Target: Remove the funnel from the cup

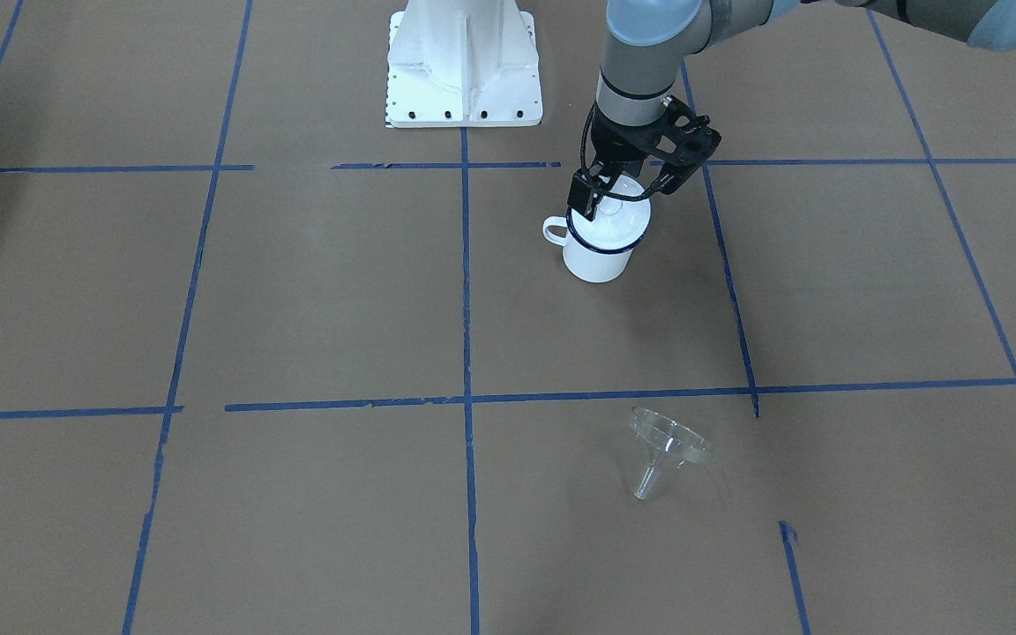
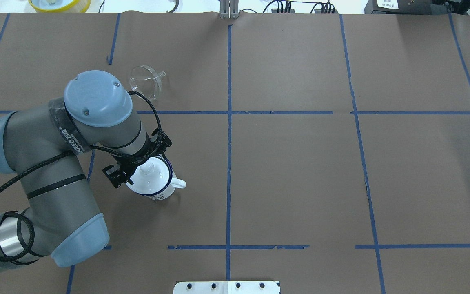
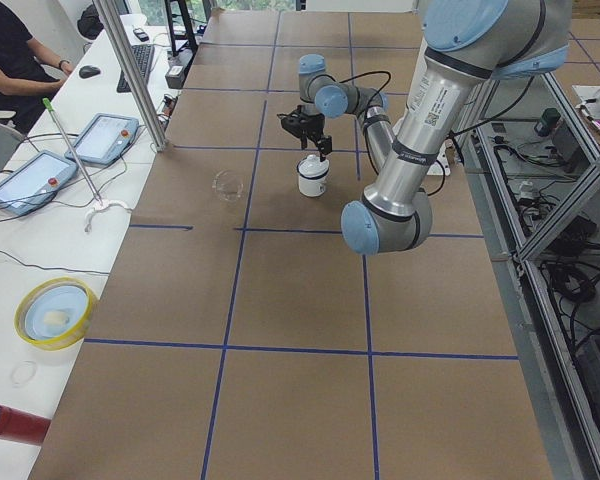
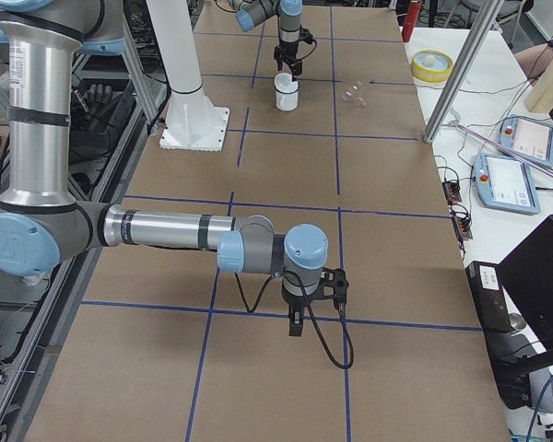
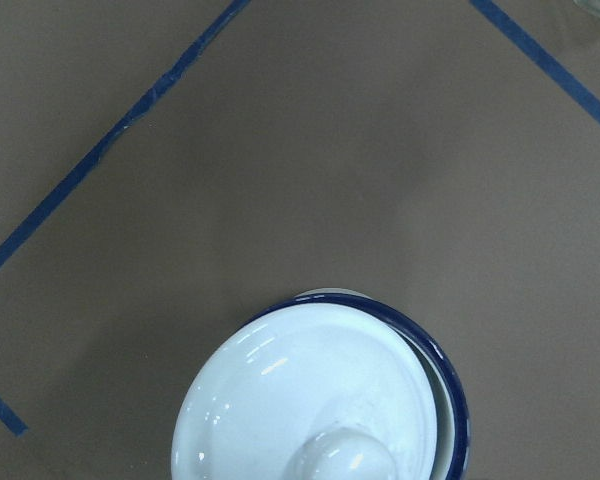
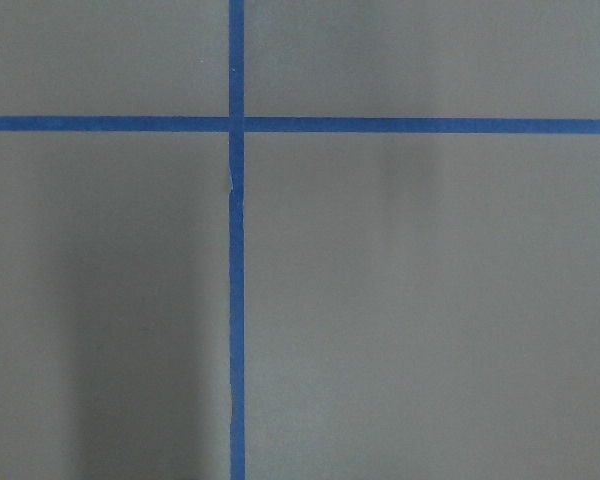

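The clear funnel [image 1: 667,445] lies on its side on the brown table, well apart from the cup; it also shows in the overhead view [image 2: 145,81]. The cup [image 1: 596,256], a white mug with a dark blue rim, stands upright with a white domed lid [image 1: 621,216] on it. My left gripper [image 1: 623,190] hangs open just above the lid, its fingers either side of the knob. The left wrist view shows the lid [image 5: 310,400] and the cup's rim [image 5: 452,385] close below. My right gripper [image 4: 296,324] shows only in the exterior right view, well above the table; it is open.
The robot's white base plate [image 1: 464,79] stands behind the cup. Blue tape lines [image 2: 229,122] cross the brown table. A yellow dish [image 2: 59,4] sits beyond the far table edge. Operators' tablets [image 3: 105,138] lie on the side bench.
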Motion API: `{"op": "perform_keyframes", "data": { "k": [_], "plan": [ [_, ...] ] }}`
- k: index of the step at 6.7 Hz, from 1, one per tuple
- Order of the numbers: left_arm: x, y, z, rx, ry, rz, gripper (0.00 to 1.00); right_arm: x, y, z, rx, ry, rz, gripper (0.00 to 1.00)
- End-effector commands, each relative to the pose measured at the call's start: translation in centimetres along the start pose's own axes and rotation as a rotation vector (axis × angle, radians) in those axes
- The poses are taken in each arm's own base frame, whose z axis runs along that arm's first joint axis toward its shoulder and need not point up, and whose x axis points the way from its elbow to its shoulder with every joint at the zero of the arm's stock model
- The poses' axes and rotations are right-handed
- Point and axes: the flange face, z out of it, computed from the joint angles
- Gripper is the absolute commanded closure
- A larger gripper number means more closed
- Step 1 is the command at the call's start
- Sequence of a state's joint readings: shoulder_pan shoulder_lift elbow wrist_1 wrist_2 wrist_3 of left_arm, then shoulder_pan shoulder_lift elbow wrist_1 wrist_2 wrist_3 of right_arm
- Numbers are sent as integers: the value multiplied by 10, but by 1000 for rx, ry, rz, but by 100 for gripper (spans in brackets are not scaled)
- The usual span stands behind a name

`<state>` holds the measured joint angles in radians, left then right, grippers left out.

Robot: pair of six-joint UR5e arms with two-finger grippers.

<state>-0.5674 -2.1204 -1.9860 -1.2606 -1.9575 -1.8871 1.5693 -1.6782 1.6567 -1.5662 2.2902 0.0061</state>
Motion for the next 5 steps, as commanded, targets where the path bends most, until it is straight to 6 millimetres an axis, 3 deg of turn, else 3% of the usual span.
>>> {"op": "perform_keyframes", "data": {
  "k": [1, 3, 4, 5],
  "plan": [
    [-1, -5, -9, 3, 16, 17, 0, 0, 0, 0, 0, 0, 0, 0],
    [-6, -64, -63, 62, 97, 156, 0, 0, 0, 1, -1, 0, 1, 0],
    [-23, -118, -87, 123, 108, 232, 0, 0, 0, 1, -1, 0, 1, 0],
    [-41, -160, -99, 152, 93, 319, 0, 0, 0, 0, 0, 0, 0, 0]
  ]
}}
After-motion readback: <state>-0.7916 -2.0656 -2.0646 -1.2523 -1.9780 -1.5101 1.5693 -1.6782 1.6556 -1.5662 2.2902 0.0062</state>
